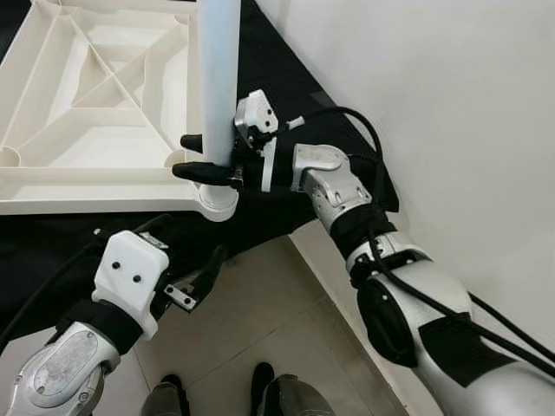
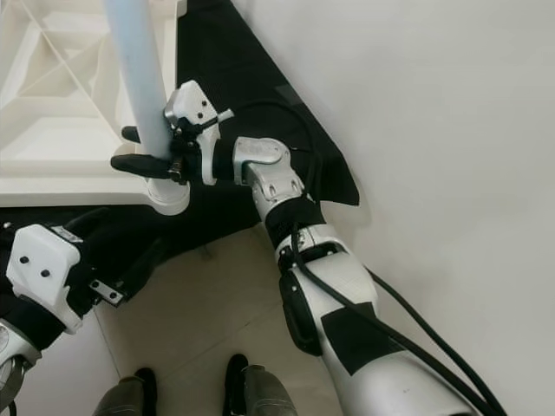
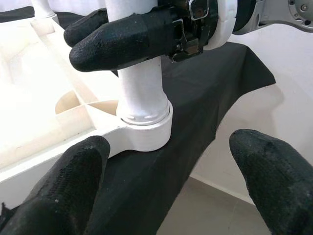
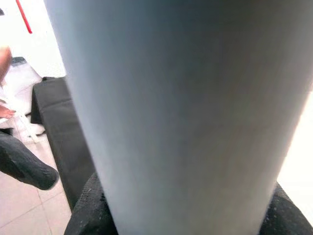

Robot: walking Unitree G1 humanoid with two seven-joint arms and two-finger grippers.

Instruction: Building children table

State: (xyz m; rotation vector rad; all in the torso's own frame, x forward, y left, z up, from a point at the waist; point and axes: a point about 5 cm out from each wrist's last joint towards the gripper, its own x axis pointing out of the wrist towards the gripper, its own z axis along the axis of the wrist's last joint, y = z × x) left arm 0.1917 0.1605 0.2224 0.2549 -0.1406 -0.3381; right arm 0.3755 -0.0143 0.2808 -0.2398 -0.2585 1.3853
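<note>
A white plastic table top (image 1: 87, 113) lies upside down on a black cloth (image 1: 277, 78), its ribbed underside facing up. A pale cylindrical table leg (image 1: 218, 78) stands upright in the round corner socket (image 1: 217, 201) nearest me. My right gripper (image 1: 198, 156) is shut on the leg just above the socket, one finger on each side. In the right wrist view the leg (image 4: 171, 112) stands close between the fingers. My left gripper (image 1: 204, 273) hangs open below the table's corner, short of the socket (image 3: 144, 129) and touching nothing.
A white wall (image 1: 451, 104) runs close along the right. The black cloth drapes over the edge onto a beige tiled floor (image 1: 260, 321). My feet (image 1: 260, 381) stand just below. A person's foot (image 4: 24, 169) shows on the tiles in the right wrist view.
</note>
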